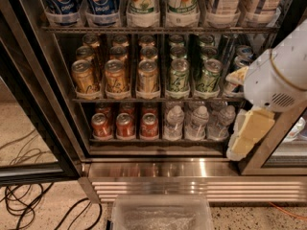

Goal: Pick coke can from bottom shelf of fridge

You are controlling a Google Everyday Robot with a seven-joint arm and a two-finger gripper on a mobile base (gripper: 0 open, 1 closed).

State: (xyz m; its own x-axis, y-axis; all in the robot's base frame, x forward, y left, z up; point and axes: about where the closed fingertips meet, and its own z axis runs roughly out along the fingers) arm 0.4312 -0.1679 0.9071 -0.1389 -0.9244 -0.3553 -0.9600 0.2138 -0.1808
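Three red coke cans stand at the front left of the bottom shelf (158, 141) of the fridge (192, 170): left (100, 125), middle (125, 125) and right (149, 125), with more red cans behind them. My gripper (240, 107), on a white arm, hangs at the right in front of the fridge's right frame. It is level with the middle and bottom shelves, well right of the coke cans and apart from them. Its cream fingers (252, 131) stand apart and hold nothing.
Clear water bottles (197, 122) fill the right half of the bottom shelf. Orange-gold cans (116, 75) and green-silver cans (179, 75) sit on the shelf above. The open door (33, 109) stands at the left. Black cables (29, 200) lie on the floor. A clear plastic bin (163, 214) is below.
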